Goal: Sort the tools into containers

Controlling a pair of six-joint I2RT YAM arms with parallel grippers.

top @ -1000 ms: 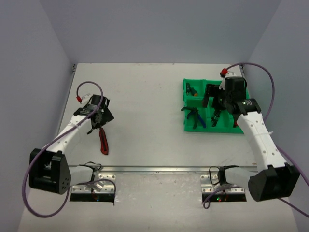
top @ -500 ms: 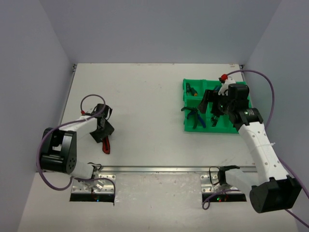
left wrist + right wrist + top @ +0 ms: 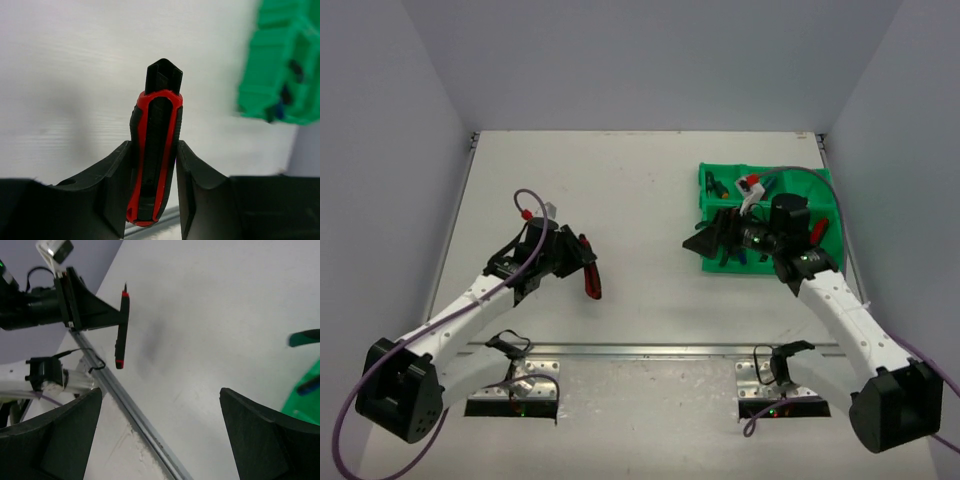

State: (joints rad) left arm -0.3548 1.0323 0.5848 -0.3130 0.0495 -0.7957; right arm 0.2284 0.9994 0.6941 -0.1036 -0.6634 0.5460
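Nearest the bases, the left gripper [image 3: 152,170] is clamping a red-and-black cutter [image 3: 154,125] off the table [image 3: 640,190], on its left side, while farther on the right gripper [image 3: 706,243] is hanging with jaws spread wide over the near-left corner of the green tray [image 3: 760,268], where other tools [image 3: 717,186] are lying in its compartments.

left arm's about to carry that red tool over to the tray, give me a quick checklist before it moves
1. Left gripper clamped on the red-handled tool, handle pinched from both sides: ok.
2. Tool lifted off the table: ok, its shadow lies apart from it in the right wrist view.
3. Right gripper open and empty: ok.
4. Way to the green tray free: not ok, the right gripper hangs at its left edge.
5. Free compartment for the tool: cannot tell, the right arm covers part of the tray.
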